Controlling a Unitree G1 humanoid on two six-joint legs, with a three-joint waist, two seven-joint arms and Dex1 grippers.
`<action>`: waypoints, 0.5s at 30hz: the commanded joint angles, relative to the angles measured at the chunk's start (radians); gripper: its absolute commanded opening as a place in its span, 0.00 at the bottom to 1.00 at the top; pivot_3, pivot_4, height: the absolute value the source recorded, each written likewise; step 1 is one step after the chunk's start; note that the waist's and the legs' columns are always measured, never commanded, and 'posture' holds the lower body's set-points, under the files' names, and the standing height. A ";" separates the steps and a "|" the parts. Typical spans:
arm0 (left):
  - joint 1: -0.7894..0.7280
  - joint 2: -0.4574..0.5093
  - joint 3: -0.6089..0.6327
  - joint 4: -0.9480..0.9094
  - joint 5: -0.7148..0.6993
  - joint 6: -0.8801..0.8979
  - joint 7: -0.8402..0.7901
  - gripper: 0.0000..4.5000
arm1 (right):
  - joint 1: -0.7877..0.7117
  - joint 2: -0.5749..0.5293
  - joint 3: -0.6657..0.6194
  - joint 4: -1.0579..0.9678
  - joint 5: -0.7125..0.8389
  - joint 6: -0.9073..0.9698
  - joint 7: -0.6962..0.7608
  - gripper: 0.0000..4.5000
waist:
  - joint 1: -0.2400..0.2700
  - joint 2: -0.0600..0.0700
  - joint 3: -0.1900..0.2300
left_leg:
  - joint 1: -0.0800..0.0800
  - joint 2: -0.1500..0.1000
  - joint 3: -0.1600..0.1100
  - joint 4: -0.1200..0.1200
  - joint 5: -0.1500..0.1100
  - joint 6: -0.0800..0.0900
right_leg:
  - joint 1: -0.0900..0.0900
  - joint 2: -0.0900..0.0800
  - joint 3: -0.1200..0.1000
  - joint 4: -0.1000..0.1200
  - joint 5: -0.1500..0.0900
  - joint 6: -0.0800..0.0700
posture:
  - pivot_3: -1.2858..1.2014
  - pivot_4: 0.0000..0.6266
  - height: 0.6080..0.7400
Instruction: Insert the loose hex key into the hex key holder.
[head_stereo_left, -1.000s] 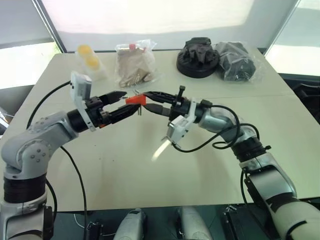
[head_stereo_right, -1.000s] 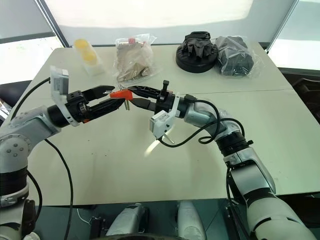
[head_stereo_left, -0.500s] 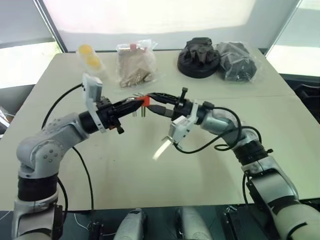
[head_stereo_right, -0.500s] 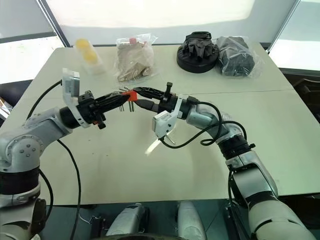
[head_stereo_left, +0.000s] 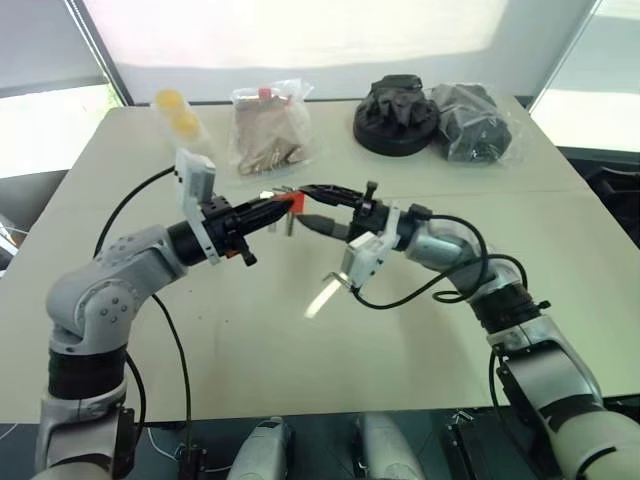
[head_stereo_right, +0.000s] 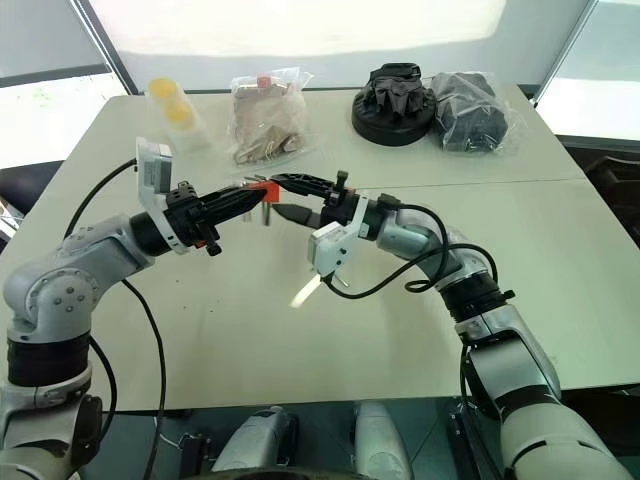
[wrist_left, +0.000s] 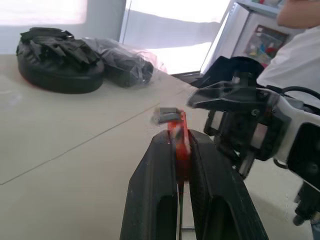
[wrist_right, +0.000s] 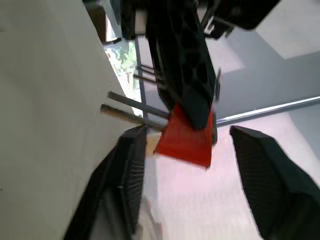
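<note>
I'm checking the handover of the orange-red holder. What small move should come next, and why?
Probably draw the right hand back from the hex key holder. The left hand is shut on the holder, and the right hand's fingers stand open on either side of it, so the left carries it alone.

bright backlight from windows — glare behind, wrist views blurred

hex key holder (head_stereo_left: 291, 204) — between grippers
</note>
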 joint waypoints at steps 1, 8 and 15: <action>-0.002 0.002 0.019 -0.029 0.015 -0.034 0.008 0.00 | 0.020 0.004 -0.003 -0.049 0.036 0.029 0.017 0.99 | 0.002 0.000 0.000 | 0.000 0.000 0.000 0.000 0.000 0.000 | 0.000 0.000 0.000 0.000 0.000 0.000 | 0.52 0.24 1.00; 0.065 0.035 0.070 -0.110 0.037 -0.061 0.044 0.00 | 0.083 -0.004 -0.066 -0.080 0.354 0.509 0.284 0.99 | 0.003 0.000 0.000 | 0.000 0.000 0.000 0.001 0.000 0.000 | 0.001 -0.001 0.000 0.000 0.000 0.000 | 0.52 0.24 1.00; 0.132 0.061 0.133 -0.235 0.042 -0.088 0.110 0.00 | 0.009 -0.116 -0.060 -0.275 0.623 1.407 0.638 0.99 | 0.005 0.000 0.000 | -0.001 0.000 -0.001 0.000 -0.001 0.001 | 0.001 -0.001 0.000 -0.001 0.000 0.000 | 0.52 0.24 1.00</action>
